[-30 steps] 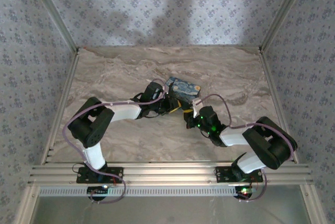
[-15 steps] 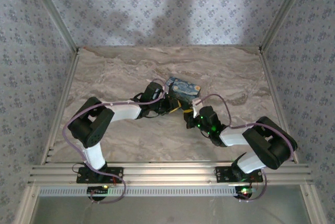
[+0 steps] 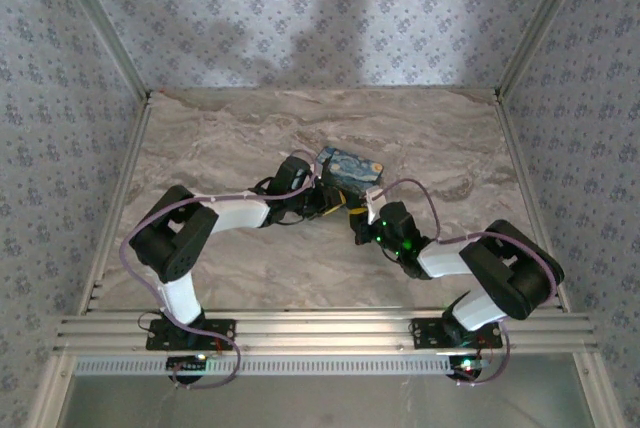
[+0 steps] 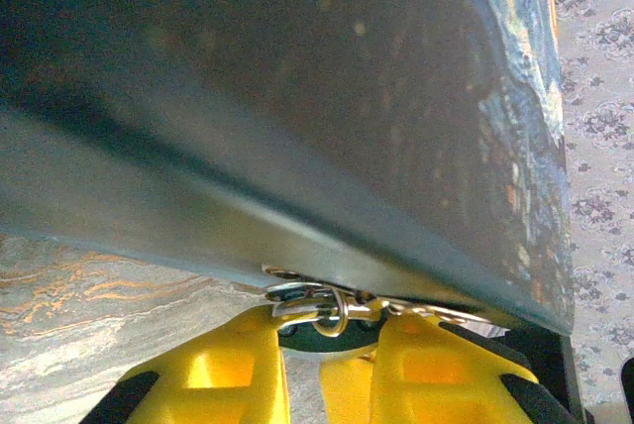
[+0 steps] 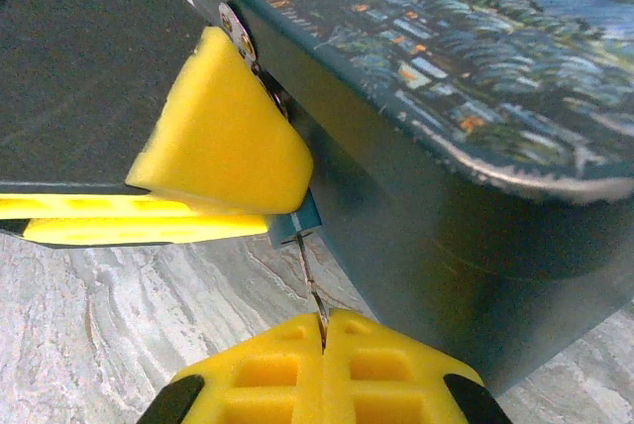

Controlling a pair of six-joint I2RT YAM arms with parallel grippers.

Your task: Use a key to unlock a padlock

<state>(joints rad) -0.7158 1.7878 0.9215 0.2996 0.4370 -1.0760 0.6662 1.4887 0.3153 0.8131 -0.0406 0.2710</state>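
- Two end effectors meet at the near side of the blue tin (image 3: 350, 170), mid-surface (image 3: 230, 138), in the top view. The left arm comes in from the left and the right arm from the right.
- Left end effector (image 4: 332, 337): jaws narrowly parted, yellow fingers (image 4: 238, 370) either side of a small dark body. Judged to be gripping the padlock (image 5: 297, 220).
- Right end effector (image 5: 322, 337): jaws fully closed, pinching the key (image 5: 311, 283), which is seen edge-on as a thin metal sliver.
- Padlock location: tight against the tin's side wall, just below the left finger pad (image 5: 218, 137), off the surface.
- Progress, done: padlock steadied, key grasped, and the key tip brought up to the underside of the bluish body.
- Progress, unclear: whether the key sits inside the keyway or only touches it.
- Progress, left: by my judgement, seating the key fully, turning it and freeing the shackle (image 4: 337, 311). Nothing suggests the shackle has sprung.
- Right wrist view supplies the key, its line into the padlock, and the tin's painted lid.
- Left wrist view supplies the silvery shackle loop at the tin's lower edge, which the right wrist view lacks.
- Top view supplies the arm layout. The padlock and key are too small to make out there.
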